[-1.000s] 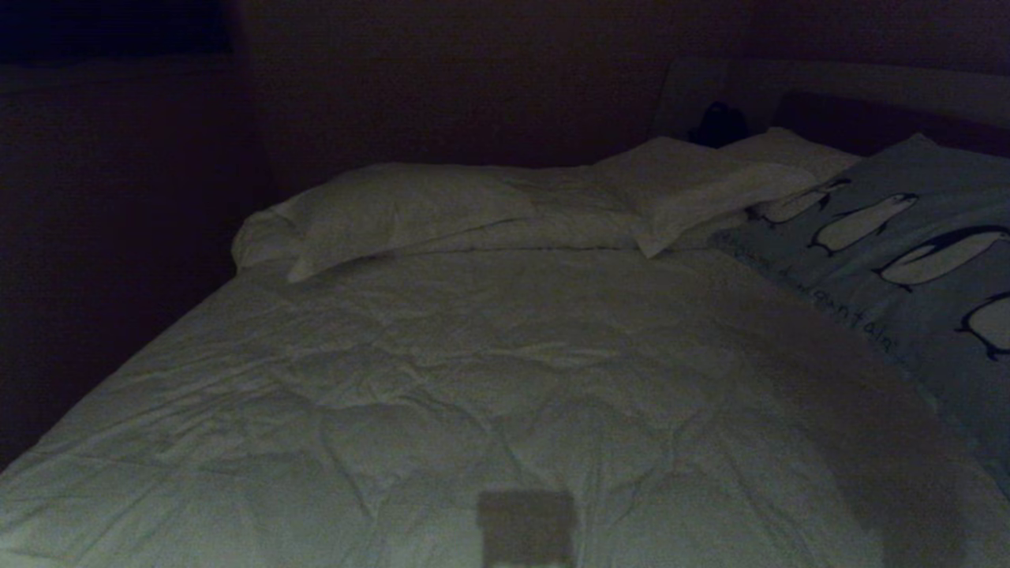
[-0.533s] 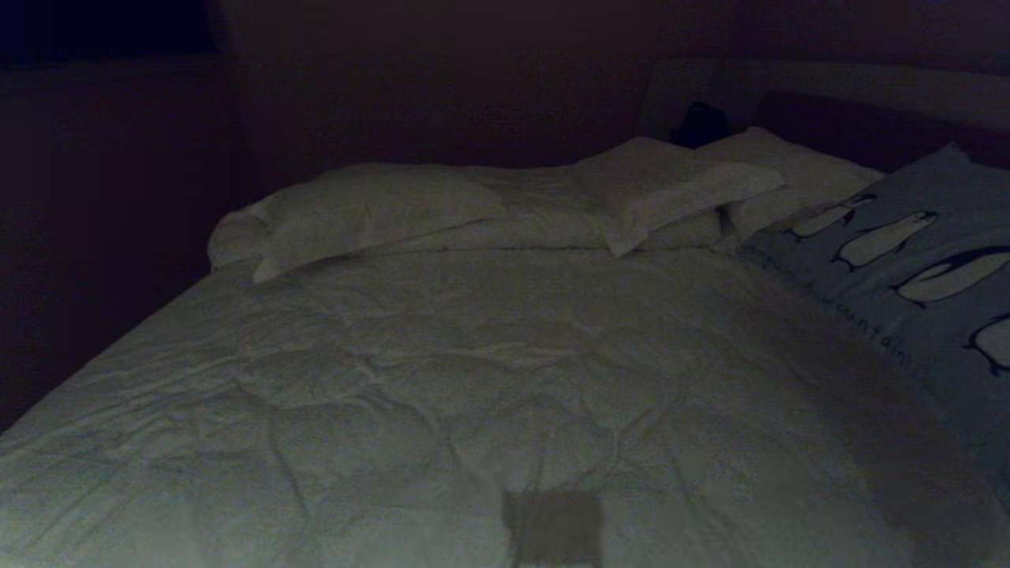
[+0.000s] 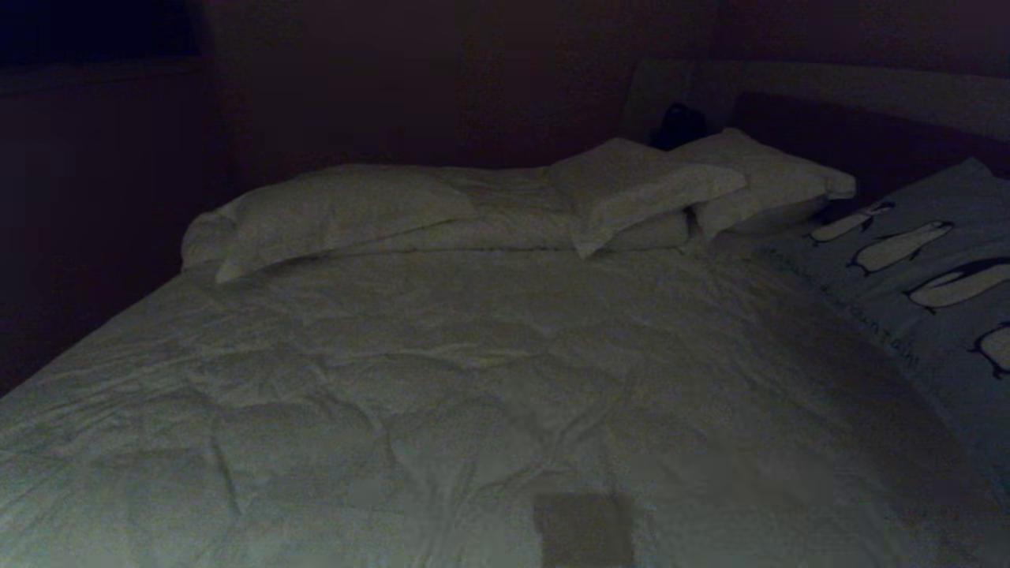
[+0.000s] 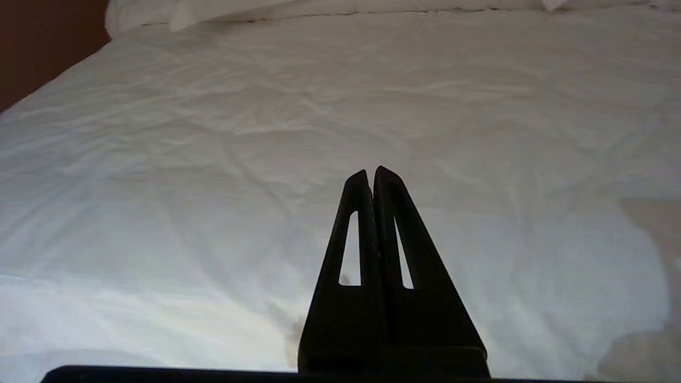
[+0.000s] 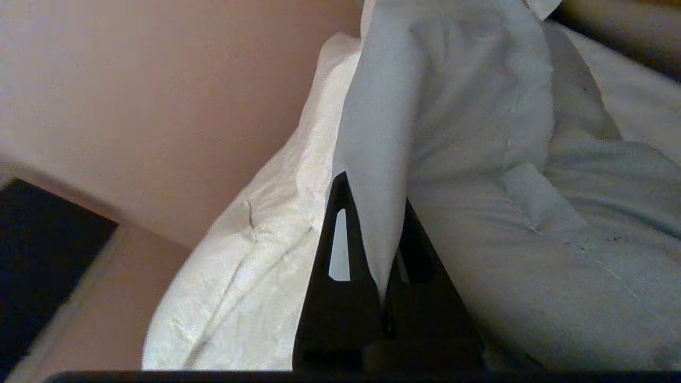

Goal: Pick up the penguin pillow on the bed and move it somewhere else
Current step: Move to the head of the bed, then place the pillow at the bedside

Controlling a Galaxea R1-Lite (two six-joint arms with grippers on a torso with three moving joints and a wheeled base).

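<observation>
The penguin pillow (image 3: 907, 260), grey-blue with black-and-white penguins and a line of text, lies at the right edge of the bed (image 3: 442, 355) and runs out of the head view. In the right wrist view my right gripper (image 5: 375, 191) is shut on a fold of the penguin pillow (image 5: 479, 106), with pale fabric pinched between the black fingers (image 5: 330, 255). That gripper is outside the head view. My left gripper (image 4: 371, 171) hangs shut and empty over the white duvet (image 4: 213, 159).
Plain white pillows (image 3: 339, 209) (image 3: 639, 185) (image 3: 757, 170) lie across the head of the bed, below the dark headboard (image 3: 868, 95). A small dark object (image 3: 680, 126) sits behind them. A white pillow (image 5: 250, 255) and a pinkish wall (image 5: 159, 80) are beside my right gripper.
The whole head view has slid, with the white pillows drifting left in the picture. The penguin pillow has moved right against them, further out of the picture and away from the white pillows.
</observation>
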